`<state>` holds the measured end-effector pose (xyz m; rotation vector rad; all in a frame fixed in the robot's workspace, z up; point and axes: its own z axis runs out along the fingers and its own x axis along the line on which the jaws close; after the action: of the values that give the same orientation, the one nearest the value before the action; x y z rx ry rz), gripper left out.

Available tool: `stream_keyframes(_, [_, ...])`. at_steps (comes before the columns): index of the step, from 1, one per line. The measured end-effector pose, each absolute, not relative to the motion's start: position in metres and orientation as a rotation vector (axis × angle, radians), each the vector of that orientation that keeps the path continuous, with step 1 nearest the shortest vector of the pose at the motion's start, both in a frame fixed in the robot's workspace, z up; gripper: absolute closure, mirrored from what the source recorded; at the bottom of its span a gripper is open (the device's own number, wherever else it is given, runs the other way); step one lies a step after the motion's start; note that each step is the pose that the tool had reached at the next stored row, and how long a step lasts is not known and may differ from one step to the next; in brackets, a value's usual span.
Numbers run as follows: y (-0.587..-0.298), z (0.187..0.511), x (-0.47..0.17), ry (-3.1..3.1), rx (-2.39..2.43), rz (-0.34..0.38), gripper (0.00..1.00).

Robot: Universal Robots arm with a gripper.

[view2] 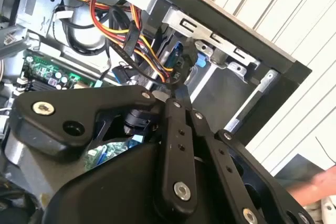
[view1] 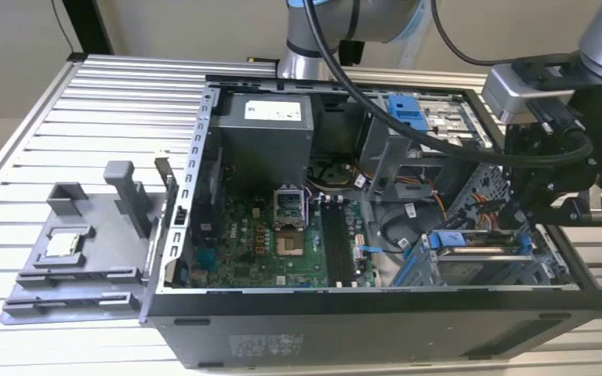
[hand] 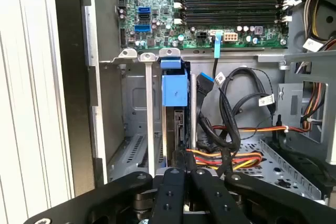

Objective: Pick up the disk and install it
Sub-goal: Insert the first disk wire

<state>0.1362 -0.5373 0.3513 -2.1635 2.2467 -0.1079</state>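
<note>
The blue-framed disk (hand: 178,124) stands on edge in a slot of the drive cage (hand: 137,145) inside the case (view1: 385,309), beside the motherboard (hand: 157,3). The gripper (hand: 186,157) reaches into the case, fingers closed together and holding nothing, with its tips right at the disk's exposed edge.

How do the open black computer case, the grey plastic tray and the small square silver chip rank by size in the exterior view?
1. open black computer case
2. grey plastic tray
3. small square silver chip, on that tray
</note>
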Motion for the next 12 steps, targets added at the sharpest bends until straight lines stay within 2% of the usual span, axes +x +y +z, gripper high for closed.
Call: stream_keyframes(12, [-0.5417,0.3531,0.1322,2.208,-2.161,-0.147,1.0])
